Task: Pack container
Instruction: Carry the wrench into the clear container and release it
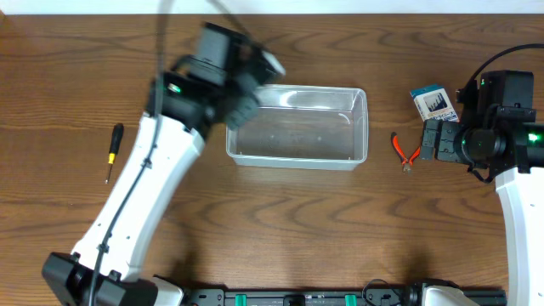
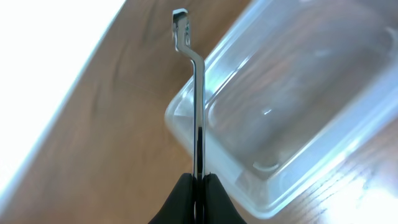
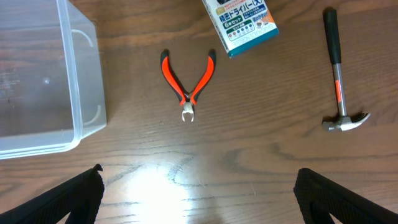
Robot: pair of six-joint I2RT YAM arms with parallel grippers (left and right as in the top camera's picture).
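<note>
The clear plastic container (image 1: 359, 127) sits at the table's middle and looks empty. My left gripper (image 1: 249, 85) hovers over its far left corner, shut on a thin flat metal tool (image 2: 198, 99) with an offset end, seen edge-on in the left wrist view (image 2: 199, 180). The tool hangs over the container's corner (image 2: 323, 168). My right gripper (image 1: 433, 140) is open and empty, just right of the container. In the right wrist view (image 3: 199, 175) it is above bare table, short of red-handled pliers (image 3: 188, 84). The container's end (image 3: 84, 93) shows at the left of that view.
A small blue-and-white box (image 1: 433, 102) (image 3: 242, 25) lies beyond the pliers (image 1: 405, 150). A hammer (image 3: 337, 74) lies to the right of them, hidden under the right arm overhead. A black-and-yellow screwdriver (image 1: 112, 149) lies at the far left.
</note>
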